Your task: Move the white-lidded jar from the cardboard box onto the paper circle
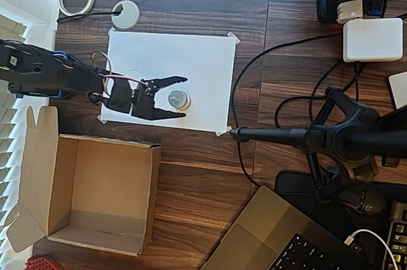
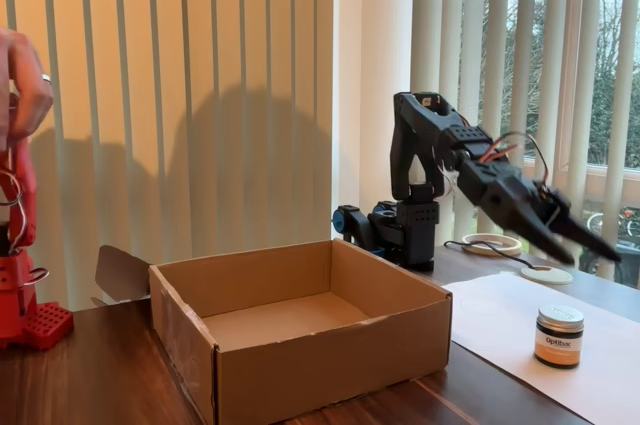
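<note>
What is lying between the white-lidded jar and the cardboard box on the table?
In the overhead view, only bare white sheet and dark wood table lie between the white-lidded jar and the cardboard box. The open gripper is raised above the jar.

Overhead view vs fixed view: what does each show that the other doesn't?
Overhead alone: the jar's flat lid from above, lying below the open jaws, the taped corners of the white sheet, a laptop and a charger. Fixed alone: the jar's label and dark body, with the gripper raised clear above it, and a window behind. Both: the cardboard box with nothing inside, jar standing on the sheet.
</note>
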Available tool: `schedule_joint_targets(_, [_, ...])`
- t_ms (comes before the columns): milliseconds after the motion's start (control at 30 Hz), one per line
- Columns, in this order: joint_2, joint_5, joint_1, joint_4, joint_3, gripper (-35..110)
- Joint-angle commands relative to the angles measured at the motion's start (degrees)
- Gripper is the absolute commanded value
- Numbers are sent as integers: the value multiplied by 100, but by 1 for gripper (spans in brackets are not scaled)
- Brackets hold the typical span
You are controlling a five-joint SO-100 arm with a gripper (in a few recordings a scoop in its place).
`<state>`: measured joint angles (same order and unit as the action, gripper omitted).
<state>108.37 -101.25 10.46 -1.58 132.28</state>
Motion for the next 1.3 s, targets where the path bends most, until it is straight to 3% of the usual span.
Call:
schedule_joint_targets(0, [1521, 888, -79, -229, 422, 47])
schedule_joint_targets(233, [3841, 4192, -554, 220, 2039, 42])
schedule_joint_targets(633, [6513, 7312, -1081, 2865, 3762, 41])
schedule_joint_targets(733, [6961, 7822, -1213, 3516, 4008, 36])
schedule_joint_targets(967, [7734, 8191, -1310, 5045, 4271, 2])
schedule_joint_targets(1267, [8323, 8868, -1292, 6653, 4263, 0])
